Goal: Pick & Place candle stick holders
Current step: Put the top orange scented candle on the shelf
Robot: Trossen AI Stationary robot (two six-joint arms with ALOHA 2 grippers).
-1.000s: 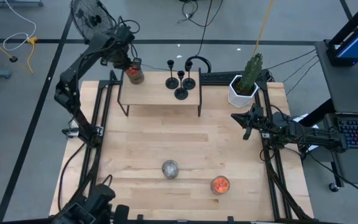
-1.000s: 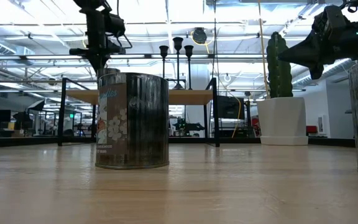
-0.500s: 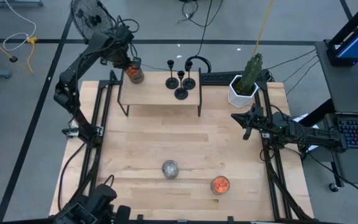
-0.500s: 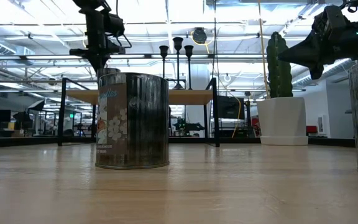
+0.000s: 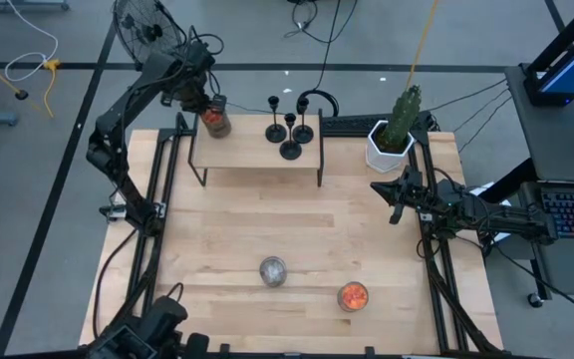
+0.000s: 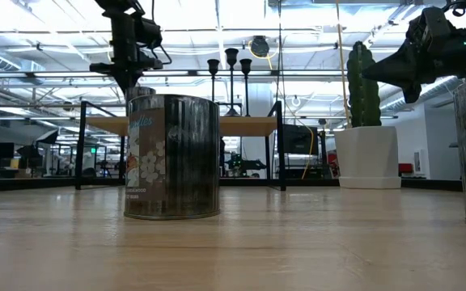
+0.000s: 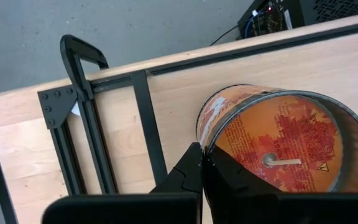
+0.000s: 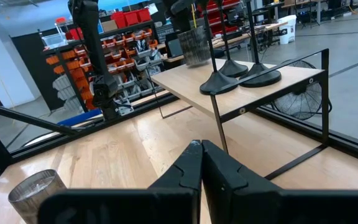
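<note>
Three black candle stick holders [image 5: 289, 132] stand on their disc bases at the middle-right of a raised wooden shelf [image 5: 252, 155] at the table's far side. They also show in the low view [image 6: 231, 77] and the right wrist view [image 8: 241, 74]. My left gripper [image 5: 205, 100] is shut, pointing down at the shelf's far left end, its tips [image 7: 199, 152] right at the rim of an orange-filled jar [image 7: 278, 143] that stands on the shelf. My right gripper [image 5: 379, 188] is shut and empty, above the table's right side. My left gripper's shut fingertips stand against the near part of the orange-filled jar's rim [image 7: 205, 138], coming from above. I cannot tell whether they touch it. The jar stands upright on the shelf.
A silver can [image 5: 272, 270] and a second orange-filled jar [image 5: 353, 295] stand near the table's front. A cactus in a white pot [image 5: 395, 135] stands at the far right corner. Bare wood lies between the shelf and the can.
</note>
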